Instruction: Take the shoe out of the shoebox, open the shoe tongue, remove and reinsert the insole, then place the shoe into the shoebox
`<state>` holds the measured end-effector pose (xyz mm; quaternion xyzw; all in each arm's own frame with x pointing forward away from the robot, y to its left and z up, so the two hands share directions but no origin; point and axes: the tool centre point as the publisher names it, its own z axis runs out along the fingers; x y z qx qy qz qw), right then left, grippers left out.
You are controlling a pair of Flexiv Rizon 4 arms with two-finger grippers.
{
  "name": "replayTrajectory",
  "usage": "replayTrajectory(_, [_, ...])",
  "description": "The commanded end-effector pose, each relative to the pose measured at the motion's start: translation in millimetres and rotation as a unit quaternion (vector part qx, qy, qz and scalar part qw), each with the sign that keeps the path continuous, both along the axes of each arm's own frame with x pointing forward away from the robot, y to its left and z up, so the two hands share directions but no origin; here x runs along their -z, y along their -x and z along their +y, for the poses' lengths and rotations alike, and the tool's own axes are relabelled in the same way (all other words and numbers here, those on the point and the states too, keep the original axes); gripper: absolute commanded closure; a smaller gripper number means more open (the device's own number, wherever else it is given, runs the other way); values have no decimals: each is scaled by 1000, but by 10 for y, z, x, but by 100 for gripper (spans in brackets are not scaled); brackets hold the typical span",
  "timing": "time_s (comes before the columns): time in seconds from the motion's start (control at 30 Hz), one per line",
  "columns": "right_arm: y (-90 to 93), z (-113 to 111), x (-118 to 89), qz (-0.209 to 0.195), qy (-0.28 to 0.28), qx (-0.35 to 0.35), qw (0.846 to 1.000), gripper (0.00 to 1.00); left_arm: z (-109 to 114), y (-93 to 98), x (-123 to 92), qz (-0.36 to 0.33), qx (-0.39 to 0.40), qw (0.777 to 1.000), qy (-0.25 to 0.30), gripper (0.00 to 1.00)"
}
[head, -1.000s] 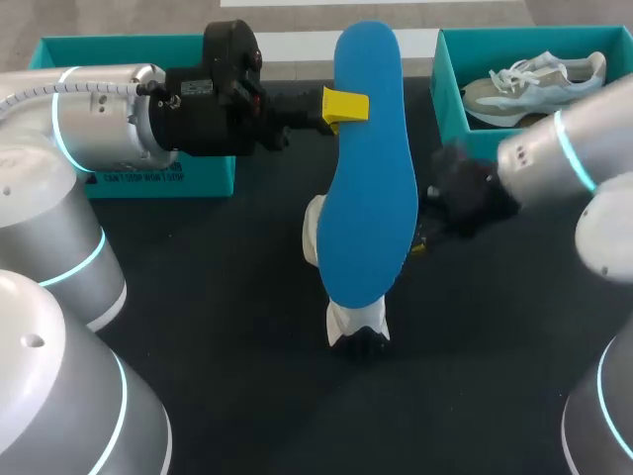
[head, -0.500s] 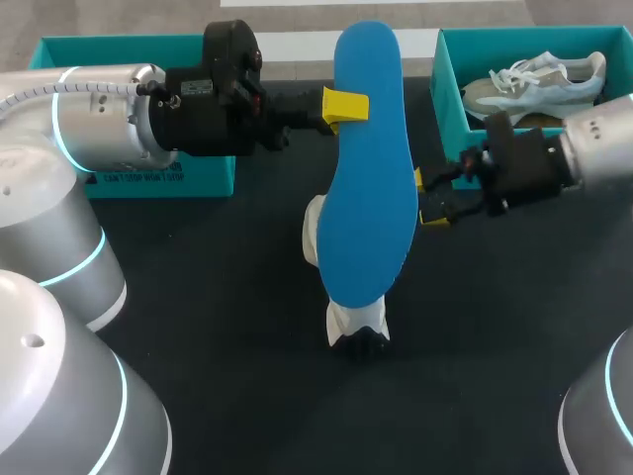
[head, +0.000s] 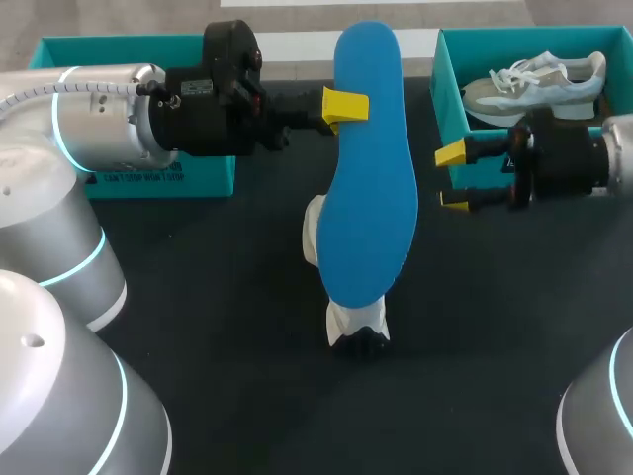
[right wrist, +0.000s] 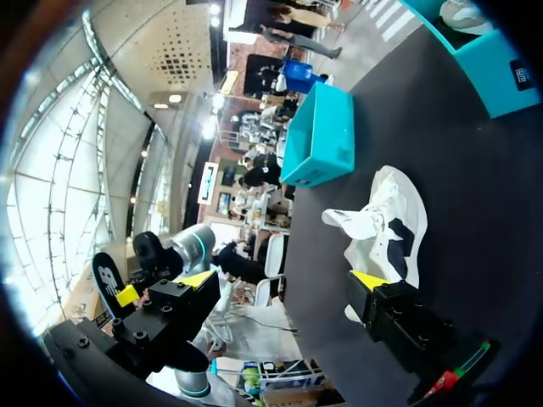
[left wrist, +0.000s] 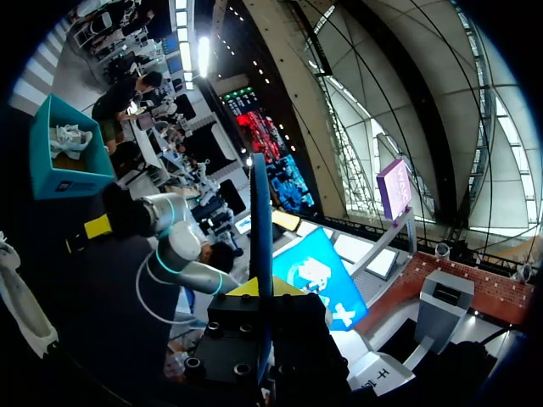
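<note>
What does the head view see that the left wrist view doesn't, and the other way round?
Only the head view shows the teal box by the left arm and the wide blue face of the insole. Only the left wrist view shows the insole edge-on, a thin line in the left claw. Both show the open right claw, the white shoe, and the shoebox holding a laced shoe.

The left gripper (head: pixel 348 105) lies level, pointing inward from the left, clamped on the blue insole (head: pixel 371 188). The right gripper (head: pixel 453 176) faces it, fingers spread apart.
</note>
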<state>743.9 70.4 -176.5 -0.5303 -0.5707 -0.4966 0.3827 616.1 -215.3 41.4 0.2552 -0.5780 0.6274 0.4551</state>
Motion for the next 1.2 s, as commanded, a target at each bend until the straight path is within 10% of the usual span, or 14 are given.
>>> replayTrajectory(0.03, [33, 14, -8, 5, -6, -6, 1000, 0, 3, 13, 12, 0, -1, 1000, 0, 100])
replayTrajectory(1.2, [31, 28, -19, 4, -7, -9, 1000, 0, 3, 13, 12, 0, -1, 1000, 0, 100])
